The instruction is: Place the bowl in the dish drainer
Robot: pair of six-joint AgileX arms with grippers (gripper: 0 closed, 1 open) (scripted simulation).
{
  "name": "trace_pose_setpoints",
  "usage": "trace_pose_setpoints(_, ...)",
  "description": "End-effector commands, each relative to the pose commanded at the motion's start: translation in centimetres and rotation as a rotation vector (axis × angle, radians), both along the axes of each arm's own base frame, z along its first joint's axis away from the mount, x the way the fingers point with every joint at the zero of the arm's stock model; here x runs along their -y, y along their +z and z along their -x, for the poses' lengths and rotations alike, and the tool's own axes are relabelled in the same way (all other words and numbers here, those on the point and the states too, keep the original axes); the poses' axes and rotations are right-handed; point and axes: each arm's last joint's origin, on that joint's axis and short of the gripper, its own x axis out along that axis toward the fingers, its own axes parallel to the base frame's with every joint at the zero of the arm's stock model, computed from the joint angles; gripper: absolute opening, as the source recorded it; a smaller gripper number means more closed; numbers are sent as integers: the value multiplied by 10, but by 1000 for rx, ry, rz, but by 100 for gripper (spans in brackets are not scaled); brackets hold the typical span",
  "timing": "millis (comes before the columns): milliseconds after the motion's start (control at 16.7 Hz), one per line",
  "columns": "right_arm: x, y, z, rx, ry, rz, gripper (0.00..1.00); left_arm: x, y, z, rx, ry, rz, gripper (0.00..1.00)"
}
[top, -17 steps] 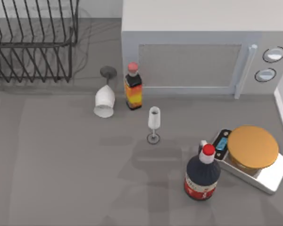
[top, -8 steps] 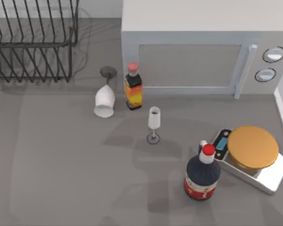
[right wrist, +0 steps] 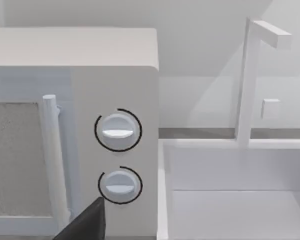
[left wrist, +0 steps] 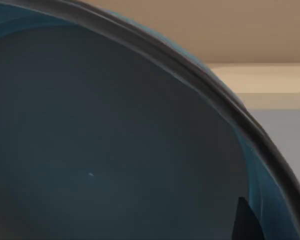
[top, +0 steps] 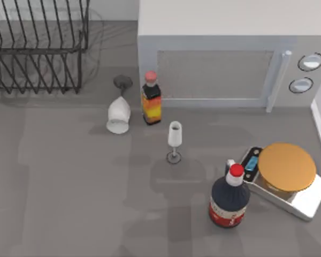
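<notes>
Blue bowl (left wrist: 115, 140) close before the left wrist, hollow facing it, dish drainer (top: 37, 48) at counter's far left, gripper states unclear.

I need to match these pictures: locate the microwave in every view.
Top view: microwave at the back, centre to right.
Left wrist view: the bowl, its blue inside close up.
Right wrist view: the microwave's knob end, beside a white sink.
Shared landmark: its two round knobs, top and right wrist views.
</notes>
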Motion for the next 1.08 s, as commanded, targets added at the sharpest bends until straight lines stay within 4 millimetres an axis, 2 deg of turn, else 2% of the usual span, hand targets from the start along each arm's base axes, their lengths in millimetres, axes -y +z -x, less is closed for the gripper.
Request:
trace_pose_setpoints(180, 0, 0, 0, 0, 0, 0, 100, 5, -44, -19, 1, 1, 1, 0)
trace_pose_setpoints(300, 0, 0, 0, 0, 0, 0, 100, 8, -65, -24, -8, 2, 3, 0)
trace_pose_setpoints(420, 0, 0, 0, 0, 0, 0, 100, 10, -73, -26, -13, 2, 4, 0)
trace_pose_setpoints(660, 0, 0, 0, 0, 0, 0, 100, 10, -73, -26, -13, 2, 4, 0)
trace_pose_setpoints(1080, 0, 0, 0, 0, 0, 0, 100, 10, -73, -26, -13, 2, 4, 53)
